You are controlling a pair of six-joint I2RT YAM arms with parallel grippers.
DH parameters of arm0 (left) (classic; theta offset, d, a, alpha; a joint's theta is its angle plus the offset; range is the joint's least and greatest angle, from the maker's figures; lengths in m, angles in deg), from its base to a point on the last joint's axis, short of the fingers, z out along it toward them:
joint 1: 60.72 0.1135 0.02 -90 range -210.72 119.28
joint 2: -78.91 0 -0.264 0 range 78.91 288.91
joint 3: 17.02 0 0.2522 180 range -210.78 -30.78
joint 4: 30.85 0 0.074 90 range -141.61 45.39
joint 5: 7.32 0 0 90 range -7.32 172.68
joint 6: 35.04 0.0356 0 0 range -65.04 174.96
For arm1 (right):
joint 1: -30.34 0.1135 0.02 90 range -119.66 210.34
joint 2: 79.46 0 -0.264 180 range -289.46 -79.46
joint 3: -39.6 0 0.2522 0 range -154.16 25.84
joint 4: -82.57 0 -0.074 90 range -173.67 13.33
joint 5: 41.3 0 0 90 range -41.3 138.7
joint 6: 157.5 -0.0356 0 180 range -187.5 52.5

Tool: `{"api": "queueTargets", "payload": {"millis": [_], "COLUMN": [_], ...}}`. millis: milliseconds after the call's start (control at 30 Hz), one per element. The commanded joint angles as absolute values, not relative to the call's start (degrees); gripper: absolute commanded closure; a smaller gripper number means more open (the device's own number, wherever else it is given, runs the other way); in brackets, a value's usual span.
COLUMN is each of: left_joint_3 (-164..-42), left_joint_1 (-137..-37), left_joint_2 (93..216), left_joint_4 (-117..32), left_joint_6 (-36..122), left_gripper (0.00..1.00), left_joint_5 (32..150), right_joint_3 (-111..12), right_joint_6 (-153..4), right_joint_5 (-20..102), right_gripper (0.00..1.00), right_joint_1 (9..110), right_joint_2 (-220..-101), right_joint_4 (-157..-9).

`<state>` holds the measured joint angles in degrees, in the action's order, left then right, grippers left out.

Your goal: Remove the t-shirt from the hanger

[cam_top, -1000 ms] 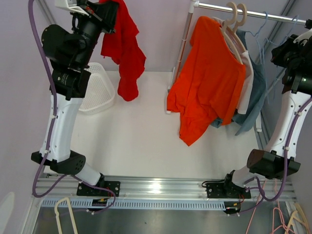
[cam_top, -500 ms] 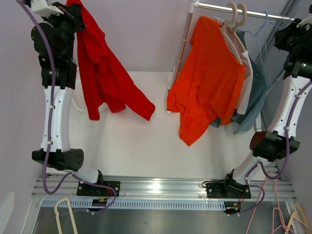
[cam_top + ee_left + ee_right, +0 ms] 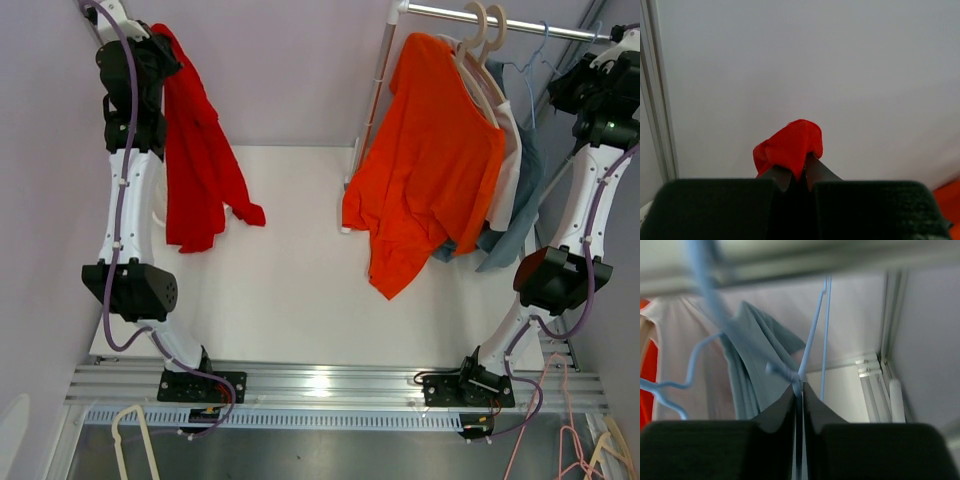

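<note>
High at far left, left hand [image 3: 799, 172] clamps red t-shirt [image 3: 195, 170]; right hand [image 3: 798, 392] pinches blue hanger [image 3: 811, 340].

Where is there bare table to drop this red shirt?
Bare white table lies between the hanging red t-shirt and the orange shirt, down to the near rail. Crowded at right: rack garments and the right gripper shut on the blue hanger.

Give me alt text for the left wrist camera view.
The left gripper pinches a bunched fold of red t-shirt fabric in front of a plain pale wall. A metal frame rail runs up the left edge.
</note>
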<state>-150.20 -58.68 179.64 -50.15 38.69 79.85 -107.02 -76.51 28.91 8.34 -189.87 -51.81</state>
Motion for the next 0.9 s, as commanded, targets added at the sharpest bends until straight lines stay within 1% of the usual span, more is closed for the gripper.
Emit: {"api": "queueTargets", "payload": {"millis": [0, 33, 67, 133, 233, 267, 333, 400, 433, 500, 533, 600, 733, 867], "left_joint_3": [-152.86, -153.12, -153.56, -153.91, -153.65, -153.57, -153.47, -158.98, -162.32, -164.98, -164.90, -164.03, -152.81, -146.98], "left_joint_1": [-58.26, -58.26, -58.26, -58.17, -58.26, -58.26, -58.17, -58.17, -58.26, -58.17, -57.82, -57.12, -54.67, -53.43], "left_joint_2": [178.05, 178.05, 177.96, 177.96, 178.22, 178.22, 179.36, 181.03, 181.99, 183.93, 183.94, 182.80, 179.11, 178.31], "left_joint_4": [-45.93, -45.93, -46.01, -45.66, -44.09, -42.08, -39.08, -39.77, -40.38, -40.57, -40.13, -38.99, -36.17, -35.99], "left_joint_6": [38.26, 38.26, 38.08, 38.00, 37.82, 38.08, 38.52, 40.01, 40.97, 43.70, 44.32, 44.94, 42.40, 43.27], "left_gripper": [0.99, 0.99, 0.99, 0.99, 1.00, 0.99, 0.99, 0.99, 0.99, 0.99, 0.99, 0.99, 0.99, 0.99], "left_joint_5": [80.75, 80.75, 80.75, 80.57, 80.13, 80.31, 81.01, 79.71, 79.00, 76.19, 74.61, 73.99, 71.44, 65.91], "right_joint_3": [-104.70, -101.64, -99.78, -94.61, -91.15, -90.10, -89.56, -88.25, -87.72, -85.36, -84.13, -80.62, -74.29, -70.84], "right_joint_6": [-76.90, -76.73, -76.46, -75.85, -74.71, -74.44, -73.48, -73.12, -73.03, -73.03, -73.38, -74.00, -75.67, -76.38], "right_joint_5": [30.32, 30.68, 32.42, 34.62, 39.02, 39.73, 40.96, 42.54, 43.85, 44.65, 44.74, 44.48, 43.69, 42.72], "right_gripper": [0.85, 0.77, 0.65, 0.59, 0.51, 0.45, 0.44, 0.27, 0.16, 0.14, 0.01, 0.00, 0.01, 0.01], "right_joint_1": [8.36, 8.45, 8.63, 9.15, 9.59, 9.68, 9.86, 10.12, 10.03, 10.12, 10.03, 10.12, 10.82, 12.84], "right_joint_2": [-185.82, -184.59, -183.27, -178.79, -173.60, -172.54, -169.38, -167.36, -165.43, -163.32, -160.96, -158.75, -153.03, -149.69], "right_joint_4": [-51.24, -51.06, -51.32, -51.68, -51.33, -50.02, -48.43, -46.15, -44.84, -44.12, -44.47, -45.08, -48.41, -50.53]}}
